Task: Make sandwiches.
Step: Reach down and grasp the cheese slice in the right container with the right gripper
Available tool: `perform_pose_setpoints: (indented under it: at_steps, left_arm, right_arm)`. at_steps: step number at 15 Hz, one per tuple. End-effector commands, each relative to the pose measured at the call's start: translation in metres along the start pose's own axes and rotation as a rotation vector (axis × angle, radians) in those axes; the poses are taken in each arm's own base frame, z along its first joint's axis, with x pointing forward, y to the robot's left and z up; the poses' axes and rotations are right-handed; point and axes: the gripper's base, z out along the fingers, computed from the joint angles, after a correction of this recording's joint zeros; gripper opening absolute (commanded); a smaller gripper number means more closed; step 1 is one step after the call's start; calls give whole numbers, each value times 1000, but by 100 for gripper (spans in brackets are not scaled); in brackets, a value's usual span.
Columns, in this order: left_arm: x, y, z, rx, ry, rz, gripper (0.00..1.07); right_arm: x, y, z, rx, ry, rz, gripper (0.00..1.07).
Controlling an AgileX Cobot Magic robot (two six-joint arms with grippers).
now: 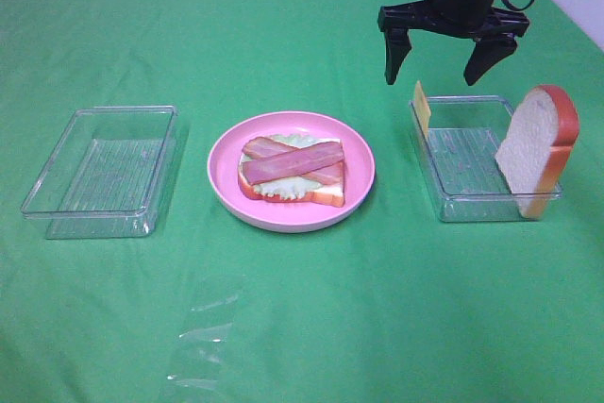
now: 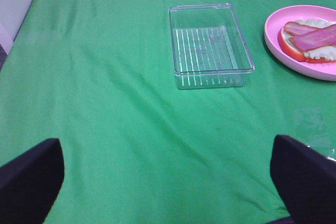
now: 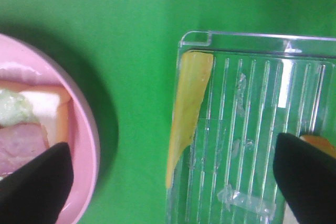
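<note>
While the right gripper [image 1: 432, 77] hangs open above the clear tray [image 1: 472, 207], the thin cheese slice [image 1: 421, 107] propped against its wall could be knocked flat or missed; the unfinished sandwich [image 1: 293, 169] is set on the pink plate [image 1: 225, 186].

Pink plate [image 2: 271, 35] cut by the left wrist view's edge, bread slice [image 3: 316, 141] — mostly behind a finger [image 3: 307, 182] in the right wrist view

- We take this for a robot lab bench: a green cloth [image 1: 302, 327] covers the table.
- We see a toy sandwich [image 1: 293, 172], a pink plate [image 1: 219, 172], clear trays [image 1: 118, 172] and the right gripper [image 1: 430, 80] overhead.
</note>
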Motion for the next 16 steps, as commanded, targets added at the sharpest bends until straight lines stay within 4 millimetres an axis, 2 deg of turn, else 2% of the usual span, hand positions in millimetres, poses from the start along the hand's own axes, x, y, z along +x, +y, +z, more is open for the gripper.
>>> perform_pose_setpoints:
  at_steps: [1, 7, 16]
  left_arm:
    - [2, -1, -2, 2, -19, -7, 100]
    - [2, -1, -2, 2, -19, -7, 100]
    - [2, -1, -2, 2, -19, -7, 100]
  right_arm:
    - [-2, -6, 8, -25, 19, 34, 99]
    - [-5, -2, 40, -63, 47, 39, 98]
    - [-7, -3, 56, -59, 51, 43, 96]
